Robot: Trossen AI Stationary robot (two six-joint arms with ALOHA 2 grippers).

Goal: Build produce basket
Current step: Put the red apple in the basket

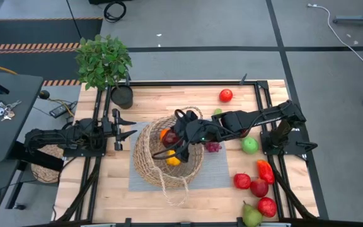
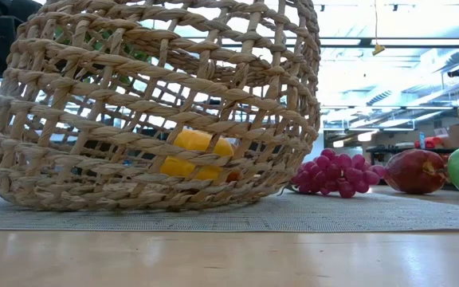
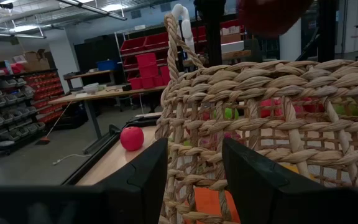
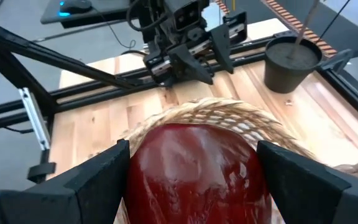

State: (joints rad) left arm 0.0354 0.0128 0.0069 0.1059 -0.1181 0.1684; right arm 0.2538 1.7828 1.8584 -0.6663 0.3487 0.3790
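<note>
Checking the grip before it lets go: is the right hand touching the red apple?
Touching. The right wrist view shows the red apple filling the space between both fingers of the right hand, pressed against each, above the basket.

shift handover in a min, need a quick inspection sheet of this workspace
surface: wooden table, grey mat under the basket
job's things: wicker basket holds orange and yellow produce; grapes beside it; green apple, red pepper, pear loose at right
clutter: potted plant
grippers: right tool grips a red apple over the basket; left tool open at the basket's rim
cables: white cable on floor
surroundings: keys on side desk
</note>
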